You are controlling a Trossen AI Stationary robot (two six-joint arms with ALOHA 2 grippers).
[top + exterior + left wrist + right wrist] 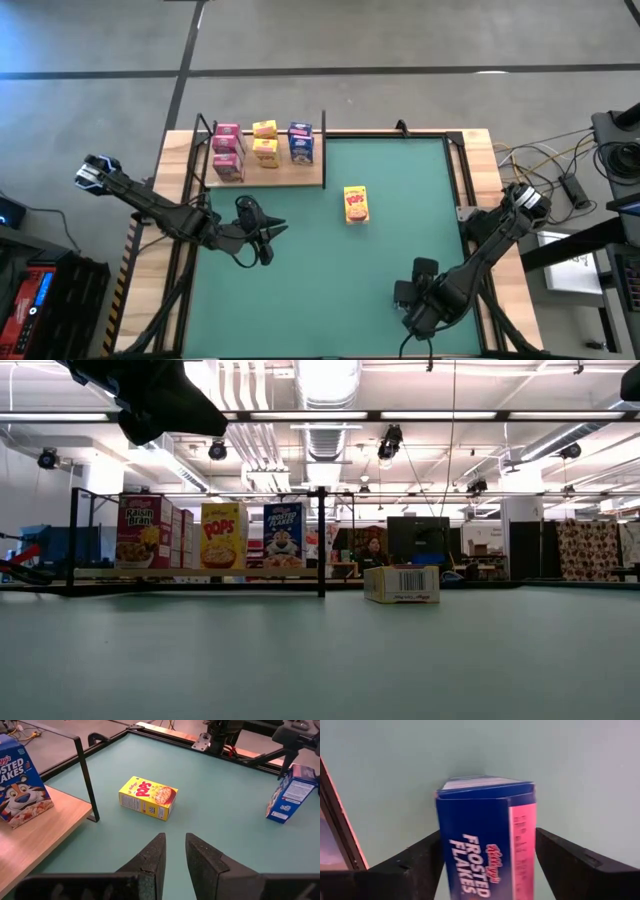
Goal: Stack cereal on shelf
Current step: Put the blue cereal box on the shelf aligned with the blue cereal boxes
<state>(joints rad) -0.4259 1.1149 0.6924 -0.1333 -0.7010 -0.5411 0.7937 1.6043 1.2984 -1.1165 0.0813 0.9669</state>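
The shelf (290,178) is a light-wood board with black posts at the mat's far left. Several cereal boxes stand upright on it: pink (228,165), yellow (265,150) and blue (300,143). A yellow Pops box (355,203) (148,797) lies flat on the green mat, right of the shelf. My left gripper (262,235) (175,842) hovers near the shelf's front, pointing at the Pops box, shut and holding nothing. My right gripper (420,292) is near the mat's near right edge, shut on a blue Frosted Flakes box (487,840) (291,792). My right gripper pinches the blue Frosted Flakes box between its two fingers (420,865), one on each broad face, at the box's upper end (300,770). It comes from above, pointing down. The box hangs tilted below the fingers. I cannot tell whether its lower end (276,815) touches the mat.
The green mat (400,170) lies bare between the Pops box and my right gripper. A black frame rail (465,180) runs along the mat's right side. The shelf's corner post (86,775) stands close to the Pops box. Cables lie off the table to the right.
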